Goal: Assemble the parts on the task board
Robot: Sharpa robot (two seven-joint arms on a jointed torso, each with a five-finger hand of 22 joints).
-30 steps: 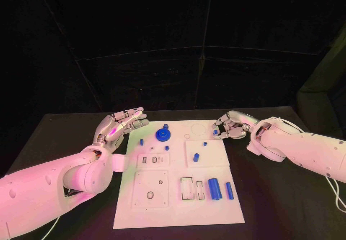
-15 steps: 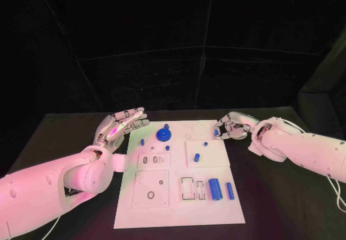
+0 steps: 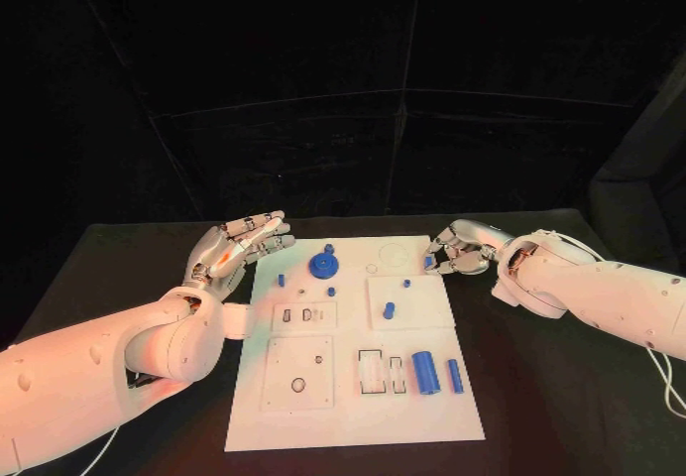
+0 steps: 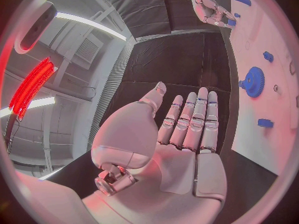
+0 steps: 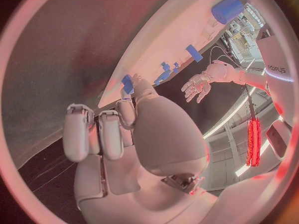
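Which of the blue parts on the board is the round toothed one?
The blue gear near the board's far edge, closest to the left robot hand. It is a flat toothed disc; the other blue parts are small pegs or cylinders.

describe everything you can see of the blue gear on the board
The blue gear is a round, toothed disc with a raised hub at its centre, plastic by its look. It lies flat near the far end of the white task board, left of the middle. Neither hand touches it; the left hand hovers open beside the board's far left corner.
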